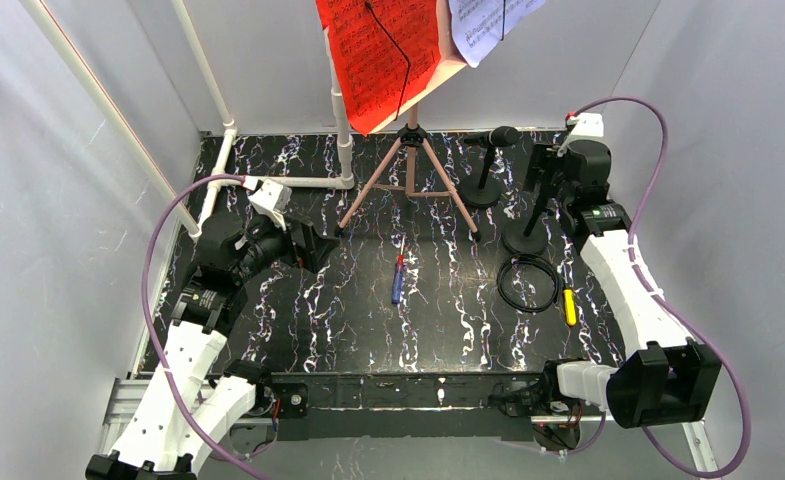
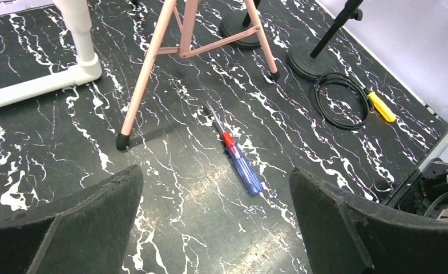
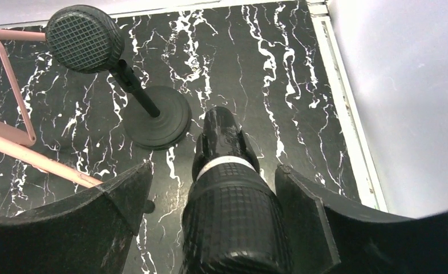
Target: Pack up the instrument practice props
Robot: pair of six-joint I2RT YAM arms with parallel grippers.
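The pink sheet-music rack stands at the back centre on tripod legs (image 1: 408,175), with a red sheet (image 1: 378,60) and a white sheet (image 1: 488,25) on it. Its legs show in the left wrist view (image 2: 147,63). One black microphone (image 1: 503,137) stands on its round base (image 1: 481,195). It also shows in the right wrist view (image 3: 84,37). The second microphone (image 3: 233,217) stands on its base (image 1: 524,238). My right gripper (image 3: 214,167) is open with a finger on each side of the second microphone's head. My left gripper (image 2: 216,174) is open and empty, high over the mat by the tripod's left leg.
A blue and red screwdriver (image 2: 241,165) lies mid-mat. A black cable coil (image 2: 341,100) and a yellow-handled tool (image 2: 381,107) lie right of it. The white pipe frame (image 1: 298,182) stands at the back left. Grey walls enclose the mat.
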